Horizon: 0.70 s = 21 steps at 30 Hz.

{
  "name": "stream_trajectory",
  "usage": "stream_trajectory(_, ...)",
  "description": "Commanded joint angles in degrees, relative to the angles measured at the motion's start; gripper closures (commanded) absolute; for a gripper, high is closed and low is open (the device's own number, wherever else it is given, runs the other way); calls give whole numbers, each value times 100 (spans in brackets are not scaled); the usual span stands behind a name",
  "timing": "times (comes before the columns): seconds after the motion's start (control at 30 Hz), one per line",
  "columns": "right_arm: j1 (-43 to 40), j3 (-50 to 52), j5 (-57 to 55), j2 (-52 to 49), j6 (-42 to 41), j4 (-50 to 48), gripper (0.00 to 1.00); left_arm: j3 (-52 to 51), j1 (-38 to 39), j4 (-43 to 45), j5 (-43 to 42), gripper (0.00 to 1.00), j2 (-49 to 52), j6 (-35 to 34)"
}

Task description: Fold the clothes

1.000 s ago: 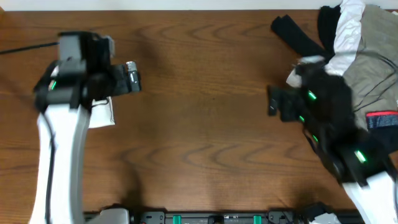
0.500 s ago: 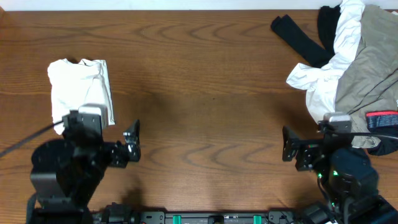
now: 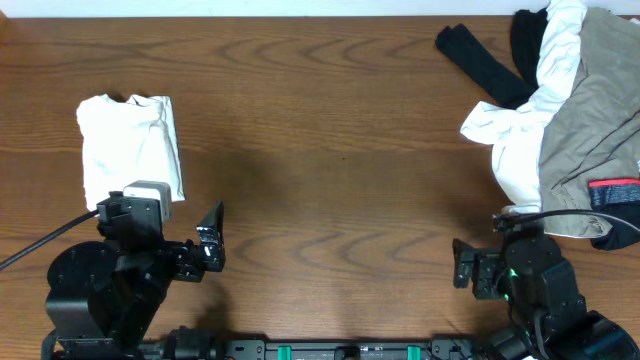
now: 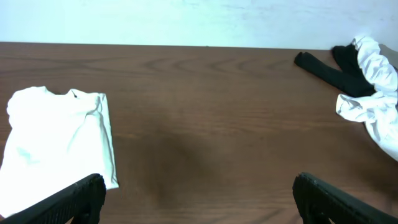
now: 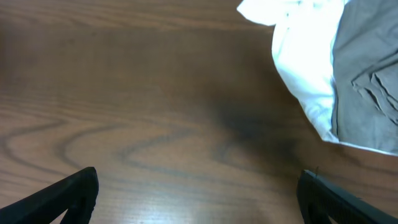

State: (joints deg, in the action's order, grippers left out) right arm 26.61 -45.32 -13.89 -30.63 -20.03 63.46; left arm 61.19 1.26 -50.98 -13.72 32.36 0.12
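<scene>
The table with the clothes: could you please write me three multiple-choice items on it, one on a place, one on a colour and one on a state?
1. Where does the folded white garment lie?
A. on the side of the left gripper, flat on the table
B. on top of the heap of clothes
C. midway between the two grippers

2. What colour is the long garment stretching out from the unfolded pile?
A. red
B. black
C. yellow

3. How do the left gripper and the right gripper stand?
A. both shut on cloth
B. left shut on a white cloth
C. both open, holding nothing

Key: 1 A, it lies alone on the wood at that side; 2 B, it shows black against the brown wood; 3 C, each wrist view shows fingers wide apart with only bare table between.
</scene>
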Motion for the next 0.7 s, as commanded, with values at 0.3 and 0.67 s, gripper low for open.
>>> stream_trajectory(0.3,-398,20,-70,245,50,63,1,-17,11,7,24,2,-22,94)
stream_trajectory(0.67,-2177,1373,389,2026,57,-1296,1,-17,11,7,24,2,-22,94)
